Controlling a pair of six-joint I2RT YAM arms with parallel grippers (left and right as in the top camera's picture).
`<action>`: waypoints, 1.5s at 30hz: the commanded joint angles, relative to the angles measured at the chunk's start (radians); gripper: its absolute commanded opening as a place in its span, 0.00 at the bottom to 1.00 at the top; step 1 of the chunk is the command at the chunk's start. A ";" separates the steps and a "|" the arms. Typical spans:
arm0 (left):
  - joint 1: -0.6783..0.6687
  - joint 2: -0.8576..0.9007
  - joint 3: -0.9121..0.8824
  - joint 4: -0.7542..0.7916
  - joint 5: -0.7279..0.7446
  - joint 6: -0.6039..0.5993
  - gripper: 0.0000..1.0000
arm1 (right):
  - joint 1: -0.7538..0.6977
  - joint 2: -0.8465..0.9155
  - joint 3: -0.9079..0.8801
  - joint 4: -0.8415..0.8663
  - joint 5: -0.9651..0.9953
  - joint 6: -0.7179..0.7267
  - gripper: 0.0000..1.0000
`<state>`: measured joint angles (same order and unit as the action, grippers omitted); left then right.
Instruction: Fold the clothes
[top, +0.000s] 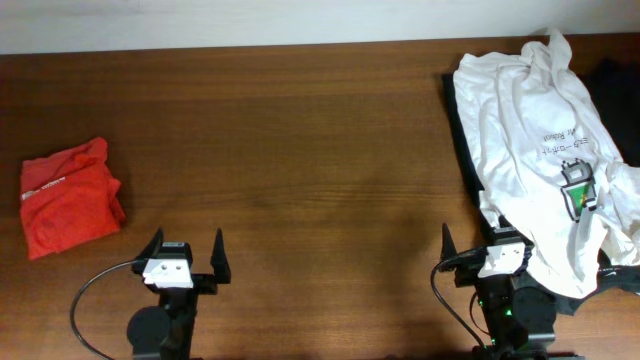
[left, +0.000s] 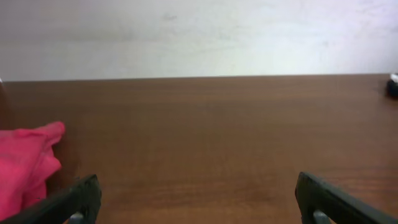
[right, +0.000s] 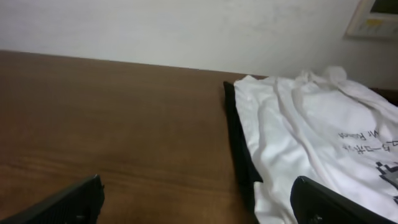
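The white T-shirt (top: 540, 140) lies crumpled at the table's right side, its green-and-black chest graphic (top: 577, 190) and grey lettering facing up. It also shows in the right wrist view (right: 298, 130). My right gripper (top: 487, 243) is open and empty at the front edge, its right finger at the shirt's lower hem; in its own view it is here (right: 199, 196). My left gripper (top: 187, 245) is open and empty at the front left, far from the shirt, and also shows in the left wrist view (left: 196, 199).
A black garment (top: 462, 130) lies under the white shirt, its edge showing along the left side and in the right wrist view (right: 239, 149). An orange-red garment (top: 70, 197) lies folded at the far left, seen pink in the left wrist view (left: 25, 168). The brown wooden table (top: 320, 170) meets a white wall at the back.
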<state>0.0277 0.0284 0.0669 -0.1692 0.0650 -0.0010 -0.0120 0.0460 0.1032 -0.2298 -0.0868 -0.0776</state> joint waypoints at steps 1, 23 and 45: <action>0.006 0.071 0.105 -0.031 0.022 -0.014 0.99 | 0.005 0.071 0.093 -0.016 0.021 0.016 0.99; 0.006 0.704 0.631 -0.296 0.026 -0.013 0.99 | 0.001 0.940 0.769 -0.531 0.195 0.082 0.99; 0.006 0.712 0.631 -0.318 0.025 -0.013 0.99 | -0.204 1.444 0.769 -0.492 0.323 0.304 0.43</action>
<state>0.0277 0.7406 0.6735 -0.4866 0.0757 -0.0044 -0.2100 1.4788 0.8566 -0.7330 0.2298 0.2089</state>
